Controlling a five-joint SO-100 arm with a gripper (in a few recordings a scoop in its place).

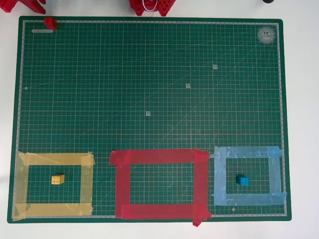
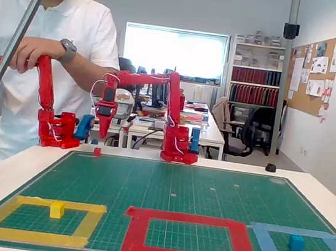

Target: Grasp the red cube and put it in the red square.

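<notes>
Hand (image 2: 101, 134) above red cube (image 2: 97, 151) (apart, at mat (image 2: 208, 193) edge)

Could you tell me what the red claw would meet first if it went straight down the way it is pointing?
Probably the small solid red cube, which lies just below the claw at the green mat's far edge, though depth is unclear.
</notes>
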